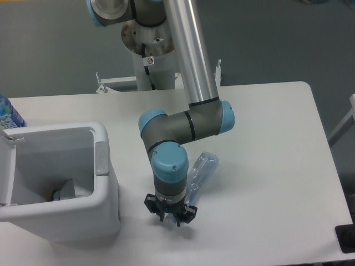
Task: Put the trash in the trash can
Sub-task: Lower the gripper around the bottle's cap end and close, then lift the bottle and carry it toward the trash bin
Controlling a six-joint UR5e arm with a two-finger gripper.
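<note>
The trash can (105, 191) is a white bin at the left front of the table, lid swung open to the left. Inside lies a pale crumpled wrapper (71, 190). The crushed clear plastic bottle (201, 169) lies slanted on the table right of the bin, its lower end partly hidden behind my wrist. My gripper (170, 218) points straight down right over the bottle's lower end, close above the table. Its dark fingers stand slightly apart and I see the bottle's lower end between them.
A blue-labelled bottle (8, 114) stands at the far left edge behind the bin. The bin's grey latch tab (101, 157) faces my arm. The arm's base and mounting bracket (150, 66) stand at the table's back edge.
</note>
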